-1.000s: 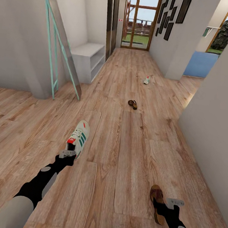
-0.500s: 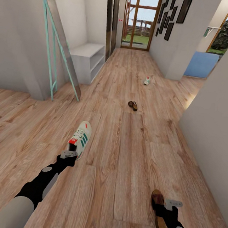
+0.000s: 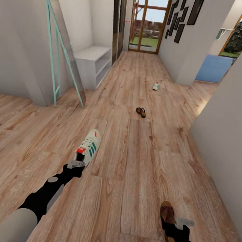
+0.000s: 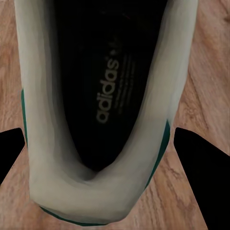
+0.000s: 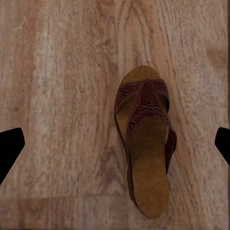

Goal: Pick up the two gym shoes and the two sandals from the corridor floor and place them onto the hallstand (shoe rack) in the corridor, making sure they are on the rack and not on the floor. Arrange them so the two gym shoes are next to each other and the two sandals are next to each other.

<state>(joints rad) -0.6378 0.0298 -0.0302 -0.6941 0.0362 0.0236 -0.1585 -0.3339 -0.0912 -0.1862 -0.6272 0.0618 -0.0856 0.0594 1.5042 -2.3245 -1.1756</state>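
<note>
left tool [image 3: 76,164] at near gym shoe [image 3: 88,147], right tool [image 3: 180,223] over near sandal [image 3: 168,220]

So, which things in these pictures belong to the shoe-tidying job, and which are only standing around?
Belong to the job:
- cream-white sneaker with green stripes, at the left gripper
- dark brown leather sandal, by the right gripper
- second sneaker and second sandal, farther down the wood-plank floor
- plain white hallstand

Only standing around:
- teal ladder-like frame
- dark wall frames

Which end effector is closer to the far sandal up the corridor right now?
Left, probably. The left end effector sits at the heel of the near gym shoe, well short of the far sandal. The right end effector hangs lower, beside the near sandal.
</note>
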